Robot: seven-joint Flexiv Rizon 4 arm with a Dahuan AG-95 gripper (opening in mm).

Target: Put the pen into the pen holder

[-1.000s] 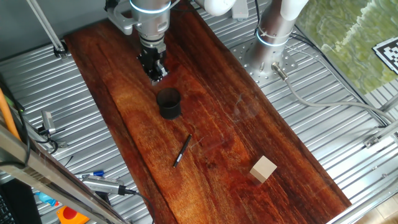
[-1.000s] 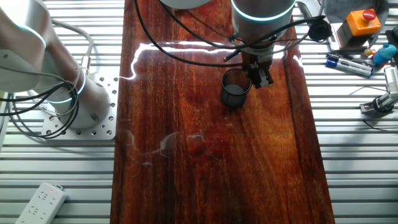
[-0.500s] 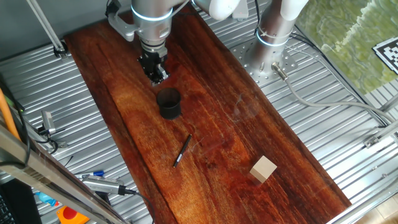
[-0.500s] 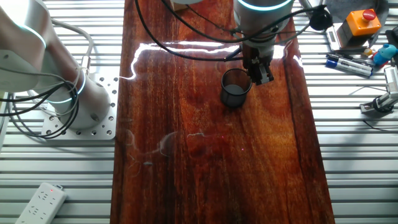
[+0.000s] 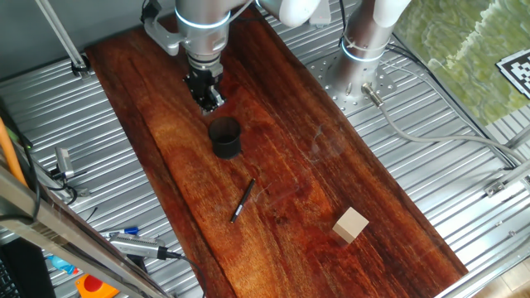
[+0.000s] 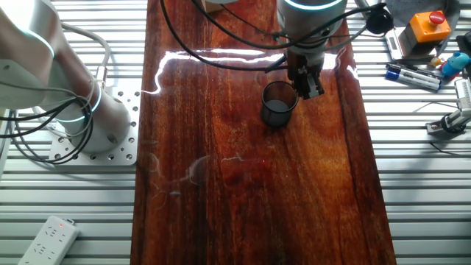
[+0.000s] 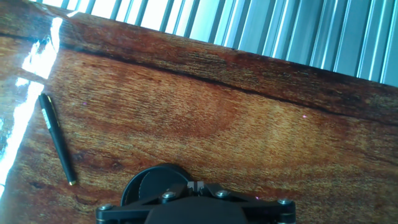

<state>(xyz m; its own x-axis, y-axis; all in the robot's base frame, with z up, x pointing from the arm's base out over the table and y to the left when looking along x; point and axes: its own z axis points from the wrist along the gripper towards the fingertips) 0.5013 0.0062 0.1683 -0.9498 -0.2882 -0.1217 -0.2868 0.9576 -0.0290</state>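
Note:
The thin black pen (image 5: 242,200) lies flat on the wooden board, between the black round pen holder (image 5: 224,137) and the tan block. In the hand view the pen (image 7: 56,138) lies at the left. It does not show in the other fixed view. The pen holder (image 6: 280,104) stands upright; in the hand view its rim (image 7: 146,183) sits just behind the fingers. My gripper (image 5: 209,98) hangs above the board just beyond the holder, beside it in the other fixed view (image 6: 309,85). Its fingers (image 7: 197,185) are pressed together with nothing between them.
A tan wooden cube (image 5: 350,224) sits near the board's near end. Blue-and-silver markers (image 6: 412,73) and an orange box (image 6: 430,26) lie off the board on the ribbed metal table. A second arm's base (image 5: 362,50) stands beside the board.
The gripper has stayed in about the same place near the pen holder. Pen, holder and cube have not moved.

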